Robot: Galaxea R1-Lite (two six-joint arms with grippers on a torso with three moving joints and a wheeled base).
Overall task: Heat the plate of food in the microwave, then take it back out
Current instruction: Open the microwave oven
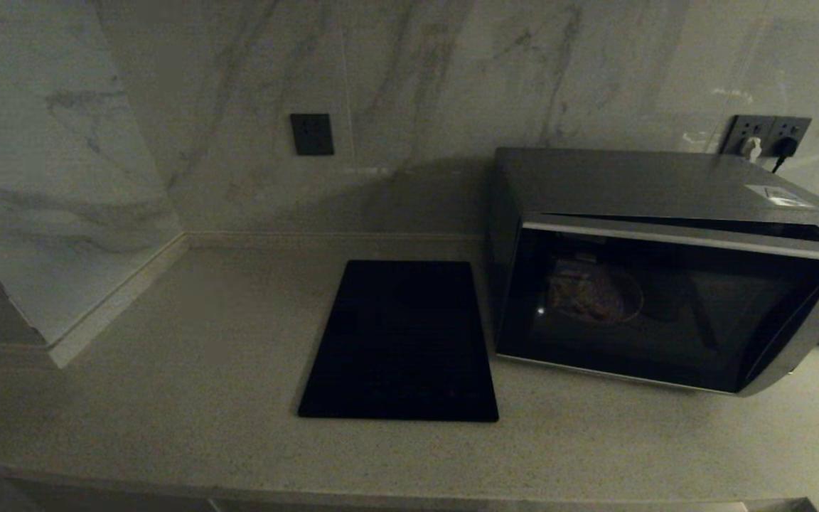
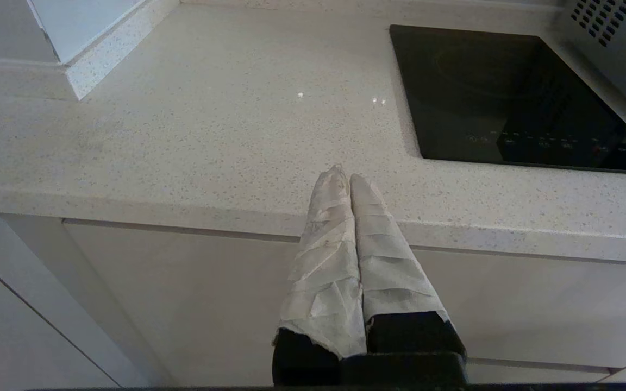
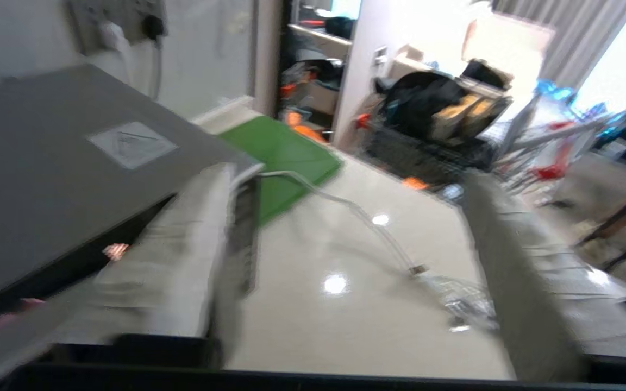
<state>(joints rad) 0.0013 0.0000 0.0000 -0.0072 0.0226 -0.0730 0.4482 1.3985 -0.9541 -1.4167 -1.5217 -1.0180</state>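
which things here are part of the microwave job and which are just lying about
Part of the job:
- microwave, door slightly ajar
- plate of food, inside behind the glass
- right gripper, open beside the microwave

Lying about:
- black slab on the counter
- green board
- wall sockets
- left gripper, shut, parked at the counter edge

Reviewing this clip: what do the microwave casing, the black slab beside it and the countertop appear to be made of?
Microwave: the casing looks like matt grey painted sheet metal, with a vent grille in its side; the door is dark glass with silver trim. Black slab: probably glossy glass, mirror-smooth with faint printed touch marks. Countertop: pale speckled stone or composite, polished, showing small light glints.
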